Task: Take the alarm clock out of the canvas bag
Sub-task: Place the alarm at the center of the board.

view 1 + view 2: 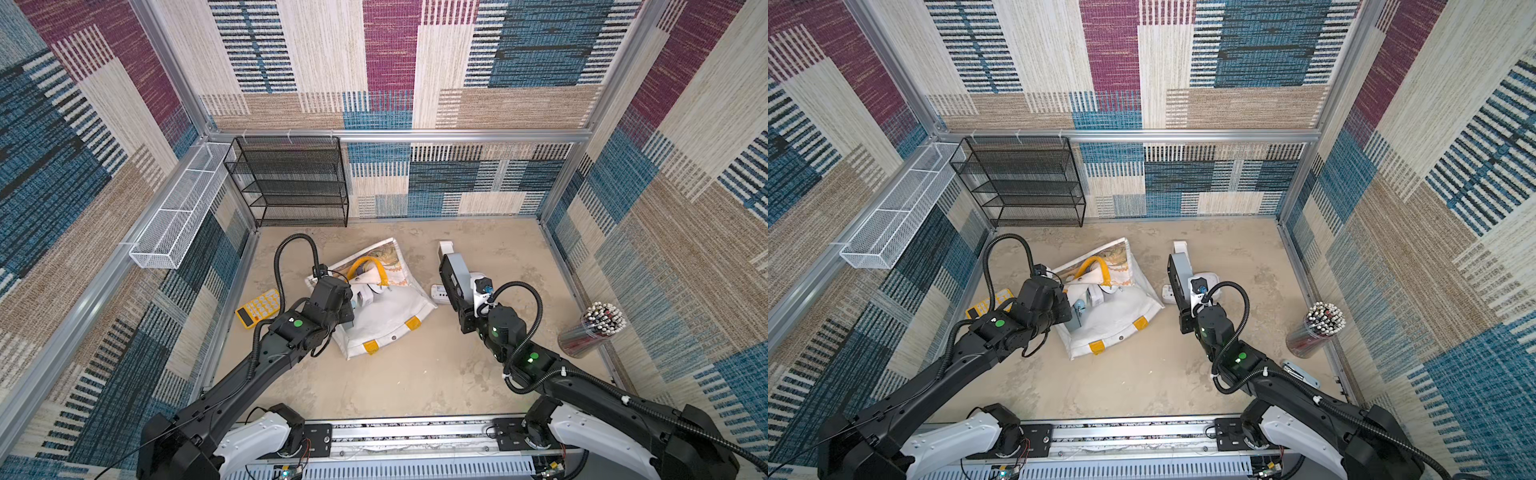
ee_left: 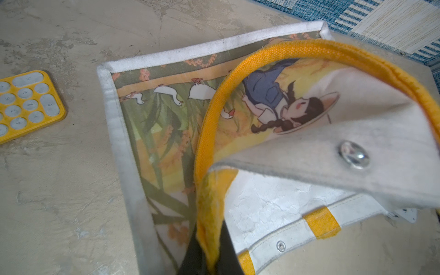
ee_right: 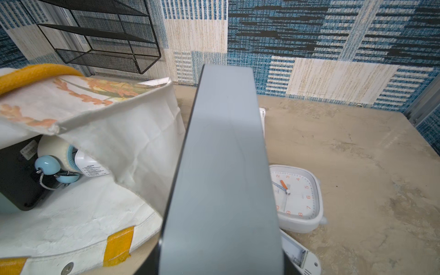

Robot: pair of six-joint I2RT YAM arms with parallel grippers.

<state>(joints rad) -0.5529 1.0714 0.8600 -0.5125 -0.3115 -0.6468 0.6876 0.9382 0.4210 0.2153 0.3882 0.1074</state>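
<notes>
The white canvas bag [image 1: 390,316] [image 1: 1121,307] lies on its side on the table, with its mouth facing the arms. My left gripper [image 2: 212,257] [image 1: 353,303] is shut on the bag's yellow handle [image 2: 309,48] and holds the printed flap up. Inside the mouth sit a light blue twin-bell alarm clock [image 3: 51,164] and a white item. My right gripper [image 3: 221,262] [image 1: 463,303] is shut on a flat grey alarm clock [image 3: 226,154] [image 1: 457,266] with a black front. That clock is held on end just right of the bag, outside it. Its body hides the fingertips.
A white square clock [image 3: 297,197] [image 1: 1208,276] and a small white device [image 3: 300,257] [image 1: 440,293] lie under the right arm. A yellow calculator [image 1: 257,309] [image 2: 26,104] lies left of the bag. A black mesh shelf [image 1: 291,183] stands at the back and a pencil jar [image 1: 590,328] at right.
</notes>
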